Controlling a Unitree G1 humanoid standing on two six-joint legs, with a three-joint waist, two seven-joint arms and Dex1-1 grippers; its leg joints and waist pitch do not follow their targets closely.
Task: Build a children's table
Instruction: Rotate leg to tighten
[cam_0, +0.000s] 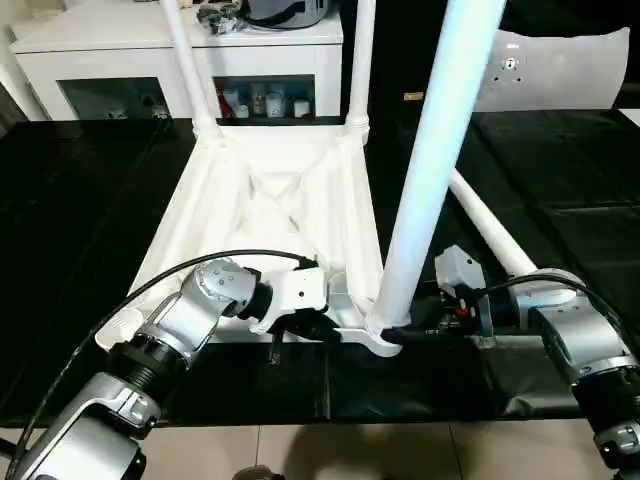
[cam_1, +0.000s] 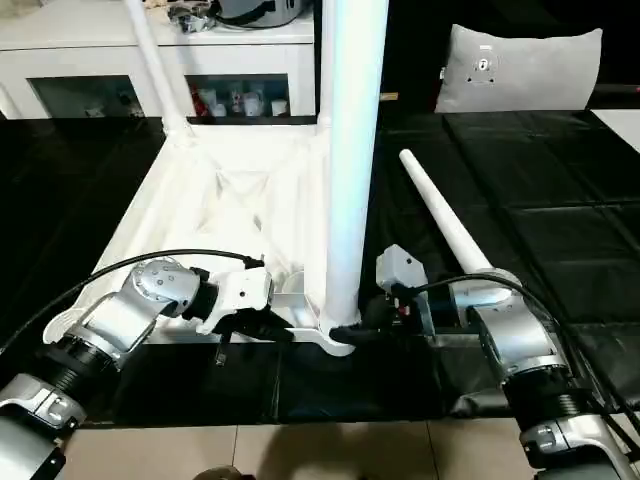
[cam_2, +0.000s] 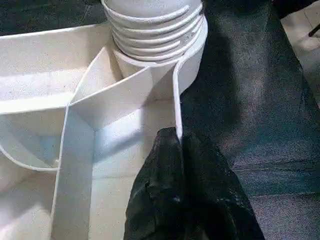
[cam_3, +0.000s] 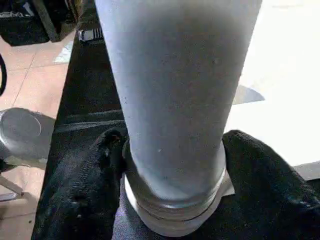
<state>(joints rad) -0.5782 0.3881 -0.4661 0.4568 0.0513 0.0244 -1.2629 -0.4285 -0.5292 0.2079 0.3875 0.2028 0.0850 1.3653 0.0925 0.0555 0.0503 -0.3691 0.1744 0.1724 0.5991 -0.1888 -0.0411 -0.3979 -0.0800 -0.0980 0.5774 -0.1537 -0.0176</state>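
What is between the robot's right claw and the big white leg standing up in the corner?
Nothing visible. The right gripper has a black finger on either side of the upright leg, just above its corner socket.

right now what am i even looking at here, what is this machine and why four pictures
You are seeing a humanoid robot with two silver arms, building a white plastic children's table. Two pictures come from cameras in its head, looking down over the forearms; the other two sit on its wrists, looking along each gripper.

The white rectangular table top lies upside down on a black cloth-covered surface, its ribbed underside facing up. Two long white tapered legs already stand in the far corner sockets, a third white leg stands in the near corner socket, and a fourth white leg lies loose on the cloth.

The left gripper has its jaws pinched on the top's thin edge wall. The right gripper has its jaws either side of the near leg's base, at the socket.
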